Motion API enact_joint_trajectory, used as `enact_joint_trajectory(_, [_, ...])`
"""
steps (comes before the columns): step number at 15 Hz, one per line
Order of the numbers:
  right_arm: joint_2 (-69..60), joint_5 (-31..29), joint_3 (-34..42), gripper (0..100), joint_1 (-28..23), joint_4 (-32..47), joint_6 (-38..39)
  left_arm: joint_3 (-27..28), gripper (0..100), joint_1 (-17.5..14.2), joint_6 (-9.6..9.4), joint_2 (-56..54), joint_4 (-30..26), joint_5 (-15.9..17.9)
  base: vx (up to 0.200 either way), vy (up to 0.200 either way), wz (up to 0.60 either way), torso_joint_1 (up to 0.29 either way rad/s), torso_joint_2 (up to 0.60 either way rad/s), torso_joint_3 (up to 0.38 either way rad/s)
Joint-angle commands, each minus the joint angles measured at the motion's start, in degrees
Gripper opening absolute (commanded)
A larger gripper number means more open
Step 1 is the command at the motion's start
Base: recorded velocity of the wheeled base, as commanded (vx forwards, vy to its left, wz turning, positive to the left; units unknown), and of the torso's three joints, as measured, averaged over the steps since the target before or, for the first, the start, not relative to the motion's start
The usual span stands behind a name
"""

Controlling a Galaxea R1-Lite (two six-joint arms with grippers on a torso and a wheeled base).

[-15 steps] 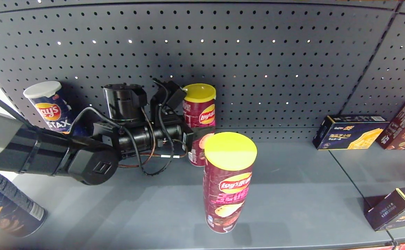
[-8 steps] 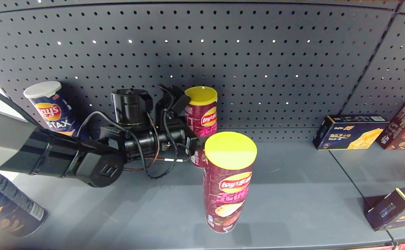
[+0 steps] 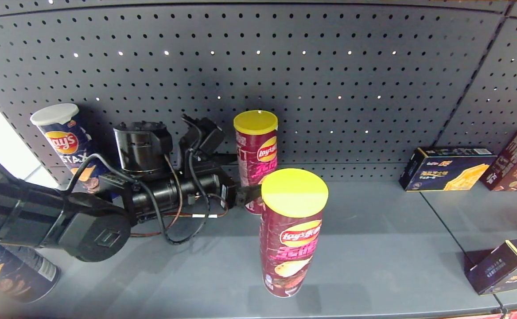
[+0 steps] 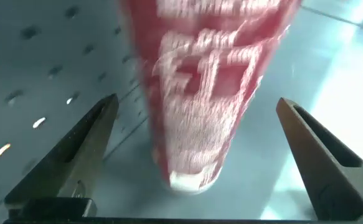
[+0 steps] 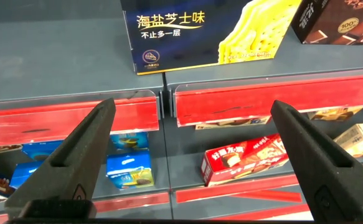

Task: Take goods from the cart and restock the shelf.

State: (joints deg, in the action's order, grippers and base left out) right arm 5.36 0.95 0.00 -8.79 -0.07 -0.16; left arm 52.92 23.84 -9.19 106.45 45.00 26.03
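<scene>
We see the maroon chip can (image 3: 255, 150) standing upright at the back of the shelf (image 3: 373, 230), behind a second yellow-lidded can (image 3: 290, 230). Our left gripper (image 4: 197, 102) is spread wide at its base, gripping nothing. Our right gripper (image 5: 193, 106), also spread, faces lower shelves of boxes (image 5: 243, 163).
</scene>
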Motion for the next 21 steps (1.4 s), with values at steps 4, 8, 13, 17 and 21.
enact_joint_trajectory(4, [0.09, 0.02, 0.0, 100, 0.0, -0.01, -0.02, -6.34, 100, -0.2, -2.23, -3.7, 1.32, -4.58, 0.0, 0.0, 0.0, 0.0, 0.0, 0.0])
enact_joint_trajectory(8, [0.09, 0.02, 0.0, 100, 0.0, -0.01, -0.02, -6.16, 100, -0.2, -2.5, -3.53, 1.23, -8.01, 0.0, 0.0, 0.0, 0.0, 0.0, 0.0])
enact_joint_trajectory(13, [0.09, 0.02, 0.0, 100, 0.0, -0.01, -0.02, -5.99, 100, -0.99, -2.41, -3.53, 1.23, -9.86, 0.0, 0.0, 0.0, 0.0, 0.0, 0.0])
enact_joint_trajectory(17, [0.09, 0.02, 0.0, 100, 0.0, -0.01, -0.02, -5.72, 100, -1.52, -2.23, -3.53, 1.15, -11.35, 0.0, 0.0, 0.0, 0.0, 0.0, 0.0])
enact_joint_trajectory(21, [0.09, 0.02, 0.0, 100, 0.0, -0.01, -0.02, -5.19, 100, -1.78, -1.18, -3.44, 1.06, -13.11, 0.0, 0.0, 0.0, 0.0, 0.0, 0.0])
